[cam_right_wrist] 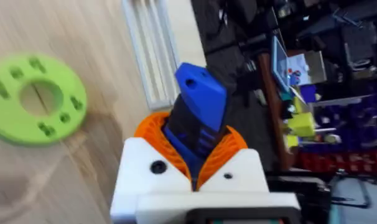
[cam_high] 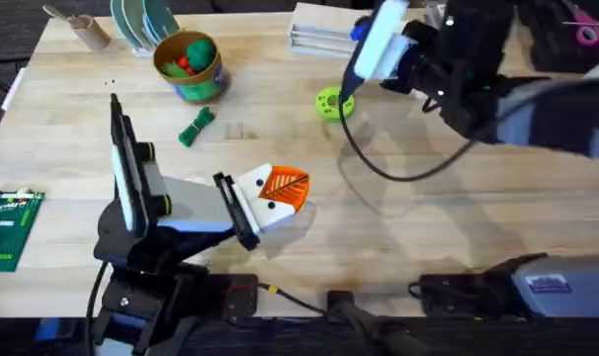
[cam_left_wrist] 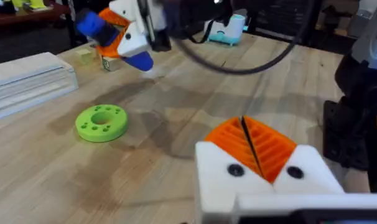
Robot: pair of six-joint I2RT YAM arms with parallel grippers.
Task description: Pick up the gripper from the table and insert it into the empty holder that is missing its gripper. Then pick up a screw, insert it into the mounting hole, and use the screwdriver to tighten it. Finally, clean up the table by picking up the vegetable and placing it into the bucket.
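Right gripper (cam_right_wrist: 198, 168) is clamped on the screwdriver (cam_right_wrist: 198, 115), held up off the table (cam_high: 428, 227) near the lime-green disc (cam_high: 329, 103). Left gripper (cam_left_wrist: 254, 152) rests low at centre, its orange pads pressed together on nothing; both holders (cam_left_wrist: 300, 177) appear fitted, though screw seating is unclear from here.

Risks: the screwdriver sits tilted in the pads and may slip or twist. The black cable (cam_high: 398, 170) loops across the table and could snag or drag the disc.

The vegetable (cam_high: 196, 127) lies just beside the bucket (cam_high: 189, 65), not in it. The bucket already holds toys; the left arm is not between the right gripper and the vegetable.
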